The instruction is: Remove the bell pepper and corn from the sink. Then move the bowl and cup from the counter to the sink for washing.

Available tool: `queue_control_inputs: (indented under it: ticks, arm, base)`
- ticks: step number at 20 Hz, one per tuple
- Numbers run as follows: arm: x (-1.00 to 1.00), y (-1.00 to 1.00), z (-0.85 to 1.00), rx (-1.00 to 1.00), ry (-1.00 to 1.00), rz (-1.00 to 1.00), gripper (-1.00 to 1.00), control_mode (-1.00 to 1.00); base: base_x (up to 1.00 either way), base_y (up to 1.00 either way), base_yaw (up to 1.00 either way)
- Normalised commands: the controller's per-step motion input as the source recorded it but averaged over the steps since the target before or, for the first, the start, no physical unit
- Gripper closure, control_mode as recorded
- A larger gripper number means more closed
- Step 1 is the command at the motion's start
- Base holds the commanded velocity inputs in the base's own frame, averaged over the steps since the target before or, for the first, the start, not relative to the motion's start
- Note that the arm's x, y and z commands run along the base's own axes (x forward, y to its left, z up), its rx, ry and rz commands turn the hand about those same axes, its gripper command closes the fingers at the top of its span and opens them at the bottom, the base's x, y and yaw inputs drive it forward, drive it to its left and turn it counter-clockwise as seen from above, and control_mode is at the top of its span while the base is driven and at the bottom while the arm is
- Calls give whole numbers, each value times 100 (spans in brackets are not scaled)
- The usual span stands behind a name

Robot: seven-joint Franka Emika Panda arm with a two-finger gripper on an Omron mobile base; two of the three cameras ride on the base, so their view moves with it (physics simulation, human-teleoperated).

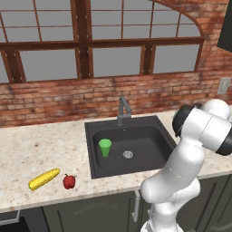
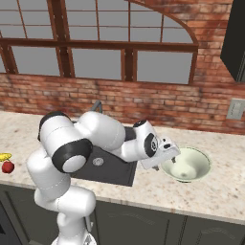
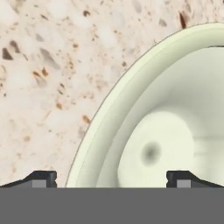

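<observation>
Brick wall and arched window behind a speckled stone counter (image 1: 41, 145). Corn (image 1: 44, 179) and pepper (image 1: 69, 181) lie side by side on it, left of the sink (image 1: 93, 149); green cup (image 1: 105, 147) stands upright in the basin near the drain. Bowl (image 2: 191, 167) sits on the counter right of the sink. Gripper (image 3: 111, 178) hangs low over its near rim, fingers spread wide, nothing held: one tip (image 3: 43, 178) outside the rim, the other inside. Risk, as I judge it: a thin sloped wall may squirt out on closing, or the bowl tips and skids along the counter if pinched off-centre.
</observation>
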Motion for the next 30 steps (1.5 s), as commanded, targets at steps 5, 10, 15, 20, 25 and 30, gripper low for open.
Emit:
queue_control_inputs:
  ticks: [5, 10, 15, 20, 25, 30]
  arm:
    - [1, -8, -11, 0, 0, -2, 100, -100]
    - [-2, -8, 0, 3, -2, 0, 100, -100]
    - [-8, 0, 9, 4, -8, 0, 100, -100]
    - [-12, 4, 19, 3, -18, 0, 100, -100]
    - [-8, 10, 21, 0, -20, 4, 100, -100]
    - [-5, 14, 21, 0, -17, 8, 100, -100]
  base:
    - [0, 0, 0]
    - [0, 0, 0]
    - [0, 0, 0]
    - [0, 0, 0]
    - [0, 0, 0]
    - [0, 0, 0]
